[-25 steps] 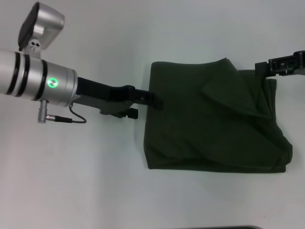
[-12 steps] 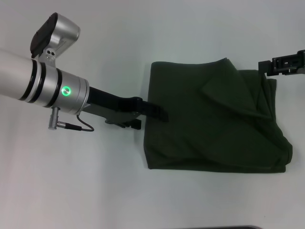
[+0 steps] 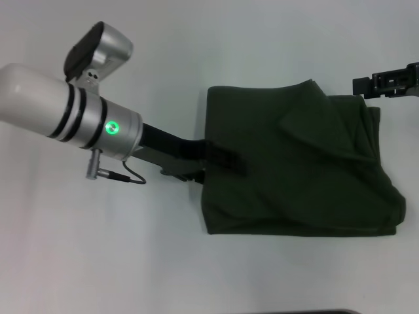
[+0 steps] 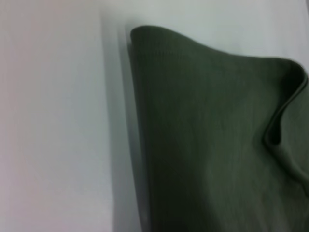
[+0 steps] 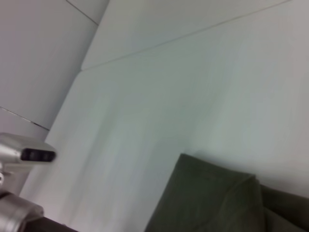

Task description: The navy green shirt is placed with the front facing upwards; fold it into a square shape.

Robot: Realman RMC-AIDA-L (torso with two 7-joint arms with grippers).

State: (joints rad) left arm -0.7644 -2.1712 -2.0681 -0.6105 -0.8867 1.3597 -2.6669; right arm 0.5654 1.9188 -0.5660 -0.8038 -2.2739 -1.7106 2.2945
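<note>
Sliding in from my left, the left claw (image 3: pixel 226 162) has moved over the last second from above the shirt's left edge a little further in and down onto the cloth; its dark fingers still overlap the left border of the navy green shirt (image 3: pixel 294 163). I cannot tell from any view whether that claw is spread or closed, since the fingers merge with the dark fabric and the left wrist view shows only cloth. The right claw (image 3: pixel 386 84) has barely moved and still sits just off the shirt's far right corner, above the bench (image 3: pixel 163 261); its grip state I cannot make out either.

I read this as the left arm either pressing the fold flat or reaching in for the next edge, while the right arm stays put. The shirt is already a compact bundle, so I judge the folding to be well along, though not neat.

The shirt lies right of centre on the bench. It is a rough rectangle, a little wider than deep in the head view, so its long axis runs left to right. The left and near edges are straight and clean. The right side is bulkier, with a loose triangular flap near the far right corner and a rounded, puffed corner at the near right. No lettering or collar shows, so I cannot say which way the neck points.
</note>
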